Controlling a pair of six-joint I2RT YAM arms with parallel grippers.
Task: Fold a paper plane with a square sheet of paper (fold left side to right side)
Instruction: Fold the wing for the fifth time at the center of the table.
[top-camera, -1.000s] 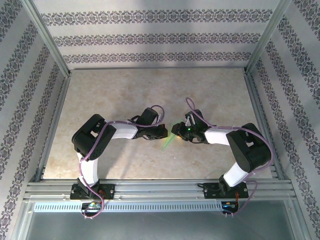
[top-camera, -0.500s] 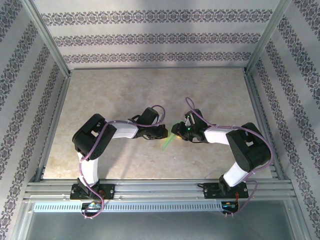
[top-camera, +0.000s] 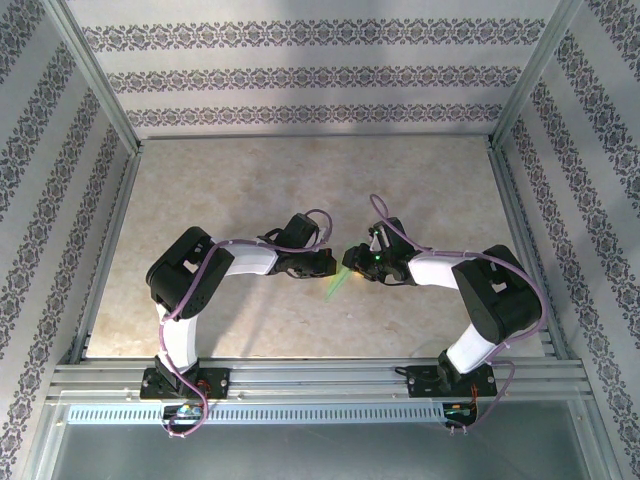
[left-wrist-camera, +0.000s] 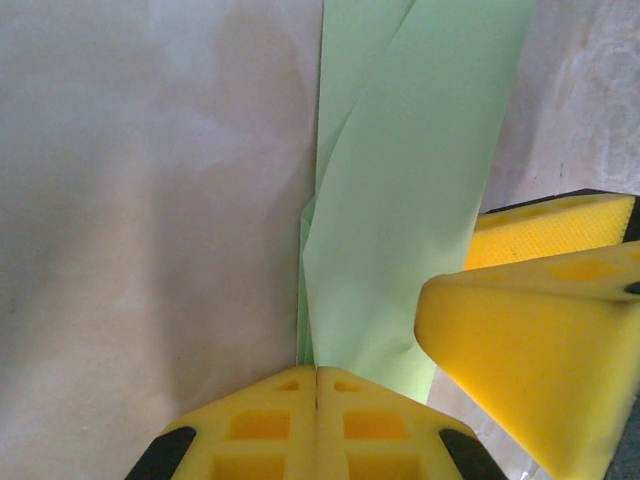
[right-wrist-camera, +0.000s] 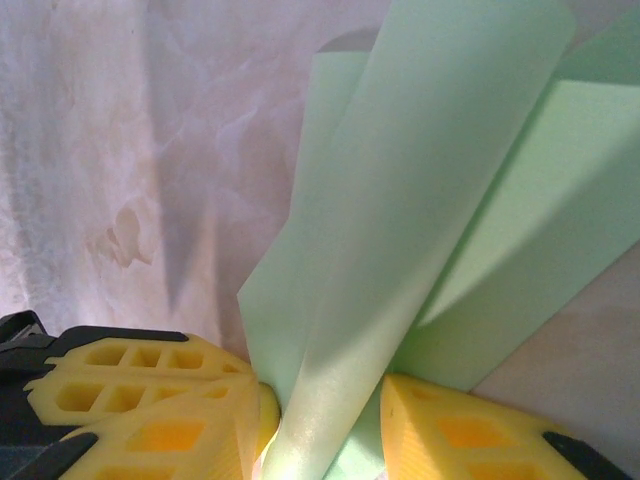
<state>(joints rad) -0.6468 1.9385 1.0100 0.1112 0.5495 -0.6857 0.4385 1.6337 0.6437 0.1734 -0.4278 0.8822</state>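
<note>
The pale green sheet of paper is folded into long layers and held off the table between my two grippers at mid-table. My left gripper is shut, and the paper's creased edge runs into the seam of its yellow fingertips. My right gripper meets it from the right, and its fingers show beside the paper in the left wrist view. In the right wrist view a curled flap of the paper stands in the gap of my right gripper, whose jaws are apart.
The marbled tabletop spreads bare around the arms. Aluminium rails run along the near edge and both sides. Patterned walls close in the back and sides.
My left gripper has stayed in place. The paper and my right gripper stay where they were.
</note>
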